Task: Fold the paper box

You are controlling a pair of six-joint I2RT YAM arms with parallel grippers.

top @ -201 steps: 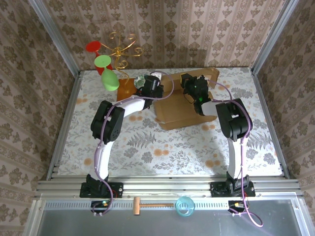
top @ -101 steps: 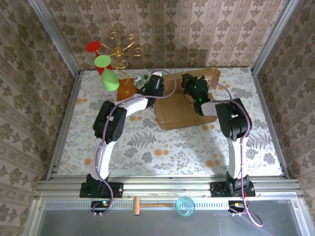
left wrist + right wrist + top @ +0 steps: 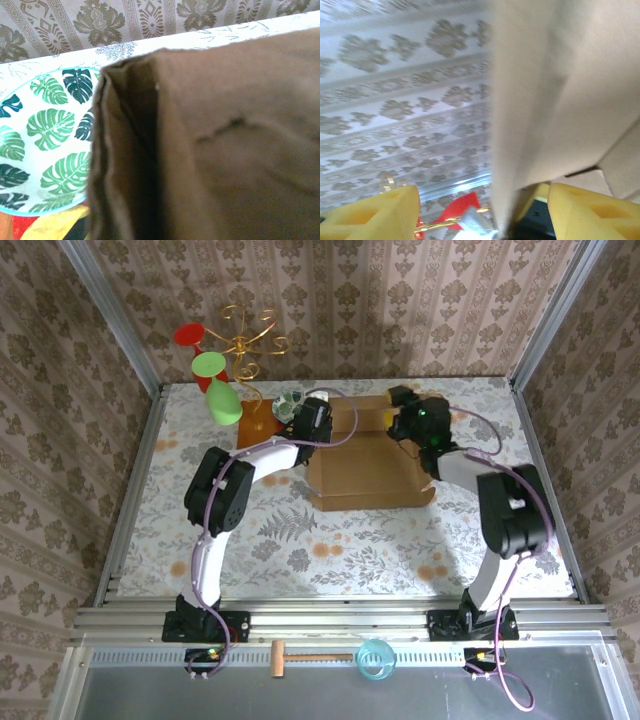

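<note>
Paper box [image 3: 365,465] lies mid-rear on the surface [image 3: 300,540], a shallow open tray with walls partly raised. Folding is begun but not done. Left fingers [image 3: 316,422] are at its rear left corner. I cannot tell whether they grip the cardboard, since the wrist view is cardboard at close range with a leaf-print plate [image 3: 45,145] just beside it. Right fingers [image 3: 395,212] are spread wide, straddling an upright flap [image 3: 555,90] at the rear right without pinching it. Step in hand looks like tucking that flap inward. To do it well, close on the flap near its crease and swing it along the crease, not pull it — the left side should brace the corner so the box doesn't slide toward the plate.
</note>
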